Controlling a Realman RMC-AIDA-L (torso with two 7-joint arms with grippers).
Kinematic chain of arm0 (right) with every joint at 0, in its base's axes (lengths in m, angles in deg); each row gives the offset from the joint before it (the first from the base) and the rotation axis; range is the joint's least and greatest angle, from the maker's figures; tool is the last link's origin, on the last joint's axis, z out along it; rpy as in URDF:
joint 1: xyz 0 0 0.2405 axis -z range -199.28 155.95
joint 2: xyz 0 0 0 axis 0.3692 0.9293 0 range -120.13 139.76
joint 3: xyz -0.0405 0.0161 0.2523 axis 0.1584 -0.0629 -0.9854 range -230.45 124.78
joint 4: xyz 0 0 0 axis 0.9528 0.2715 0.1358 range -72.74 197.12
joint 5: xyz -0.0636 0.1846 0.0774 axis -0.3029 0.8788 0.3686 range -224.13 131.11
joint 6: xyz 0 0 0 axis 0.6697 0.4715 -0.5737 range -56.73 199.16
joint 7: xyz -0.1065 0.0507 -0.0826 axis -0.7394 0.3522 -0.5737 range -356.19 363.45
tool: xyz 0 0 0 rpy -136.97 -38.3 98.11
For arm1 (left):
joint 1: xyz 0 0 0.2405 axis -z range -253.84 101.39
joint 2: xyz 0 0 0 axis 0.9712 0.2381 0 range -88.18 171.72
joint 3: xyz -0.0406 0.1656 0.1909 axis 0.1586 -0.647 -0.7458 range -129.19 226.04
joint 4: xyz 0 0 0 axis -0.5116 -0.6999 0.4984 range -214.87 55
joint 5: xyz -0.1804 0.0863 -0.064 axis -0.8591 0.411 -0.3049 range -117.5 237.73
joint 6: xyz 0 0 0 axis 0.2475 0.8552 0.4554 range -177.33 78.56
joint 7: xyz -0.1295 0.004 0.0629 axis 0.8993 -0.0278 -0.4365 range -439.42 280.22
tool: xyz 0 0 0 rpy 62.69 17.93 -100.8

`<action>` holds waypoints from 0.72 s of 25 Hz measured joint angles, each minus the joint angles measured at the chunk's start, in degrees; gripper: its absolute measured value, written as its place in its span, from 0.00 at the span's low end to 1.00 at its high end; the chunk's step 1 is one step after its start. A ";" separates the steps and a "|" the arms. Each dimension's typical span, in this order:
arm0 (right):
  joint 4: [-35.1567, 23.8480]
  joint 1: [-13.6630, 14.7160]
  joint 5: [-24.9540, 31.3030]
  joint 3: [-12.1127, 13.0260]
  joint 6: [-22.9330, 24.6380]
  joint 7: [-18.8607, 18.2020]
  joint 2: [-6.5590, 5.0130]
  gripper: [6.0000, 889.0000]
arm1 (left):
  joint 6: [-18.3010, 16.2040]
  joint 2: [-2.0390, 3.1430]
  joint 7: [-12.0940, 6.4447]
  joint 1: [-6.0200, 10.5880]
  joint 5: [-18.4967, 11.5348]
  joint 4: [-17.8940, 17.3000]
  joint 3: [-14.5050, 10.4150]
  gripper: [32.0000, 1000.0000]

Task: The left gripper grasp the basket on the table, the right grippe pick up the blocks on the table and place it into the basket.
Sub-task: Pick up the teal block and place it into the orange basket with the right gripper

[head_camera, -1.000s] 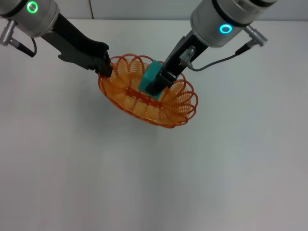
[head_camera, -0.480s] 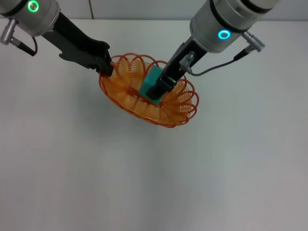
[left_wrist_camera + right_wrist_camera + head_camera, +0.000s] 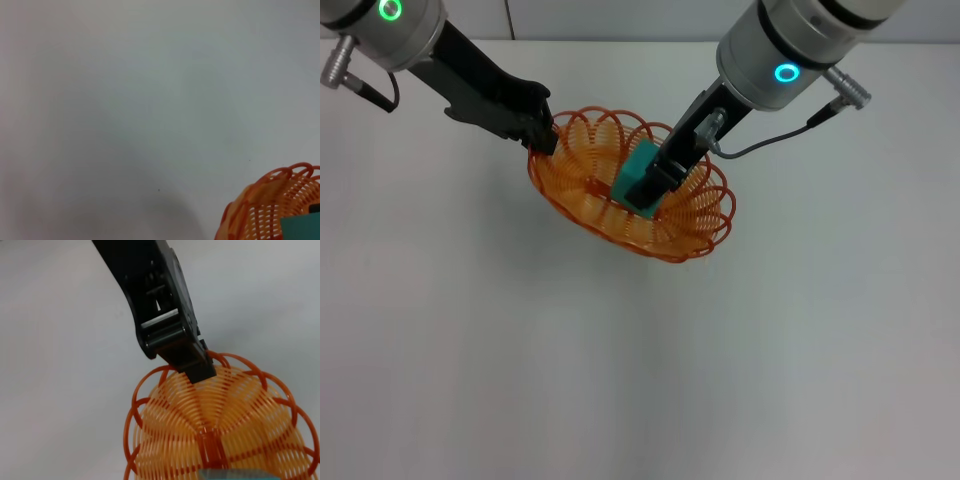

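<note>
The orange wire basket (image 3: pixel 705 232) is held up off the white table (image 3: pixel 620 380) at the upper middle of the head view. My left gripper (image 3: pixel 542 137) reaches in from the upper left and is shut on the basket's far-left rim. The right gripper (image 3: pixel 648 188) slants down from the upper right, shut on the teal block (image 3: pixel 634 176), which is low inside the basket over its base. The right wrist view shows the left gripper (image 3: pixel 196 364) clamped on the basket rim (image 3: pixel 150 385). In the left wrist view the basket (image 3: pixel 260 205) and the block (image 3: pixel 300 227) sit in a corner.
Bare white tabletop surrounds the basket in front and on both sides. A grey cable (image 3: pixel 770 140) loops from the right arm above the basket's right side. The table's far edge (image 3: pixel 620 40) runs just behind both arms.
The right gripper has lowered the block a little deeper into the basket. The left gripper and basket have barely shifted.
</note>
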 joint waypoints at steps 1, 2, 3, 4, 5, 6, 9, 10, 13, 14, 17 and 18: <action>-0.02 0.00 0.00 -0.02 -0.02 0.00 0.00 0.59 | -0.02 0.00 -0.01 0.00 0.00 -0.07 0.02 0.06; -0.11 -0.01 0.00 -0.03 -0.03 0.00 0.00 0.60 | -0.05 0.00 -0.03 0.00 0.00 -0.12 0.06 0.06; -0.23 -0.02 0.00 0.00 -0.03 -0.01 0.00 0.60 | -0.05 0.00 -0.05 0.00 0.00 -0.13 0.08 0.06; -0.29 -0.01 0.00 0.06 -0.03 -0.01 0.00 0.61 | -0.05 0.00 -0.07 0.00 0.00 -0.15 0.10 0.06; -0.37 0.00 0.00 0.11 -0.03 -0.01 0.00 0.62 | -0.06 0.00 -0.09 -0.01 0.00 -0.15 0.10 0.06; -0.41 0.02 0.00 0.13 -0.03 -0.01 0.00 0.63 | -0.06 0.00 -0.11 -0.04 0.00 -0.16 0.11 0.06; -0.43 0.04 0.00 -0.04 -0.05 -0.01 0.00 0.73 | -0.05 0.00 -0.12 -0.08 0.01 -0.20 0.12 0.06; -0.43 0.04 0.00 -0.12 -0.08 -0.01 0.00 0.78 | -0.04 0.00 -0.12 -0.08 0.01 -0.23 0.12 0.06; -0.48 0.09 0.20 -0.32 -0.30 -0.01 0.00 0.89 | 0.00 0.00 -0.12 -0.12 0.01 -0.26 0.12 0.06; -0.51 0.15 0.48 -0.32 -0.39 -0.01 0.00 0.90 | 0.00 0.00 -0.12 -0.14 0.01 -0.27 0.12 0.06; -0.55 0.27 1.20 -0.26 -0.52 -0.01 -0.04 0.93 | 0.03 0.00 -0.12 -0.20 0.01 -0.25 0.12 0.06; -0.55 0.29 1.25 -0.25 -0.52 0.00 -0.06 0.94 | 0.05 0.00 -0.12 -0.20 0.01 -0.22 0.12 0.06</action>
